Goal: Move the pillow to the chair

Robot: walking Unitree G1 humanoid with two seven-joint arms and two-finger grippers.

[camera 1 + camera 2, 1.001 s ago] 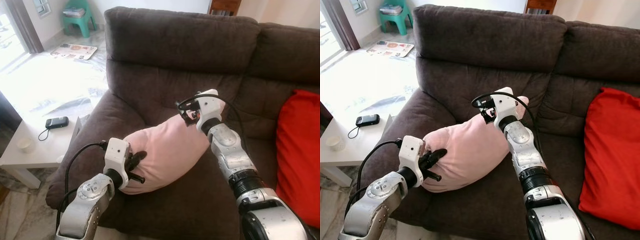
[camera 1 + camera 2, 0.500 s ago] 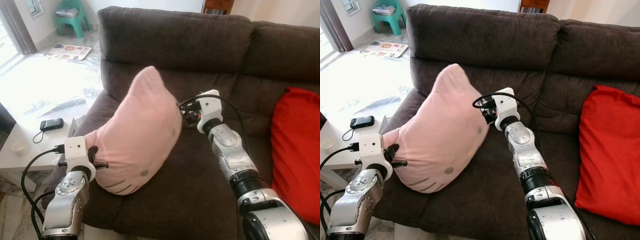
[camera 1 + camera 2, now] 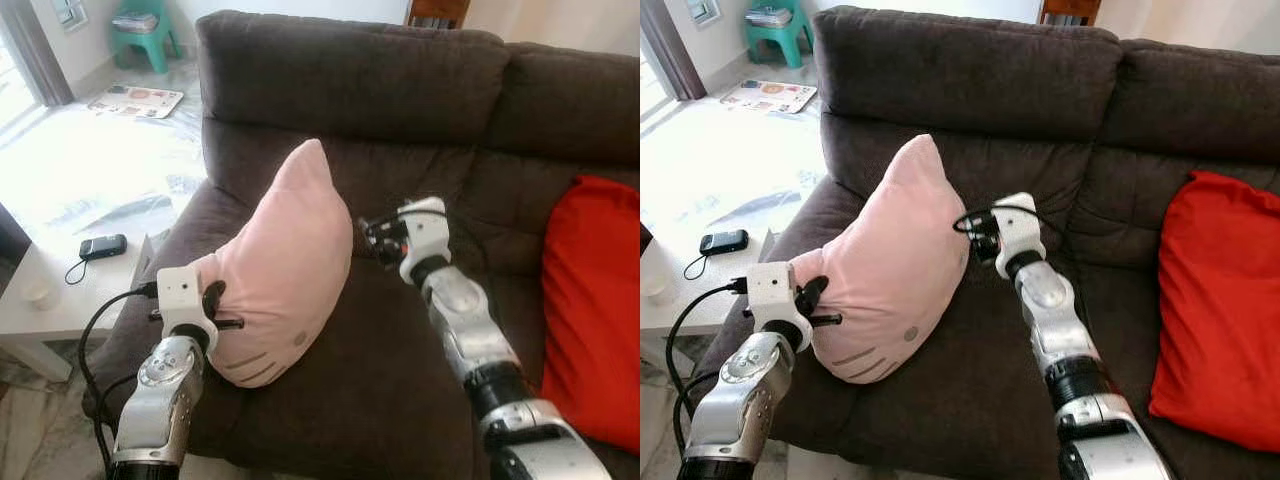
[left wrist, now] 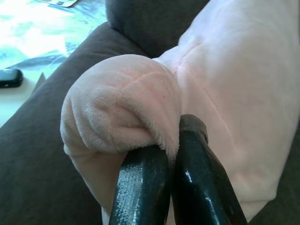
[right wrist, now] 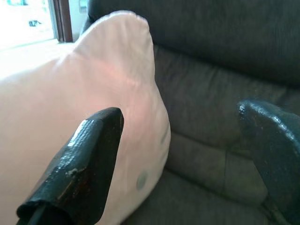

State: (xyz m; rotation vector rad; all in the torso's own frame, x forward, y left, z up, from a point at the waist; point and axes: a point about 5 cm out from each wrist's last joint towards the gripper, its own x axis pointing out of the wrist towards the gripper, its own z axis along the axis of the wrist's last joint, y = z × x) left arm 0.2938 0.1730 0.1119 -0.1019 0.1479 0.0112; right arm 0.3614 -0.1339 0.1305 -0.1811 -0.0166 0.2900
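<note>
A pale pink plush pillow (image 3: 285,265) stands tilted on end on the left seat of a dark brown sofa (image 3: 350,80). My left gripper (image 3: 215,305) is shut on the pillow's lower left corner; in the left wrist view the two black fingers (image 4: 140,187) pinch a fold of pink plush (image 4: 122,101). My right gripper (image 3: 372,240) is open just beside the pillow's right edge, not touching it. In the right wrist view its spread fingers (image 5: 86,159) frame the pillow (image 5: 84,93) and the sofa back.
A red cushion (image 3: 590,300) leans at the sofa's right end. A white low table (image 3: 60,300) with a dark phone (image 3: 103,246) and a small cup stands to the left. A teal stool (image 3: 140,30) and papers lie on the bright floor behind.
The left gripper has moved left, and the pillow has swung round to stand on end. The right gripper has let go of the pillow's top corner and now stands open beside it.
</note>
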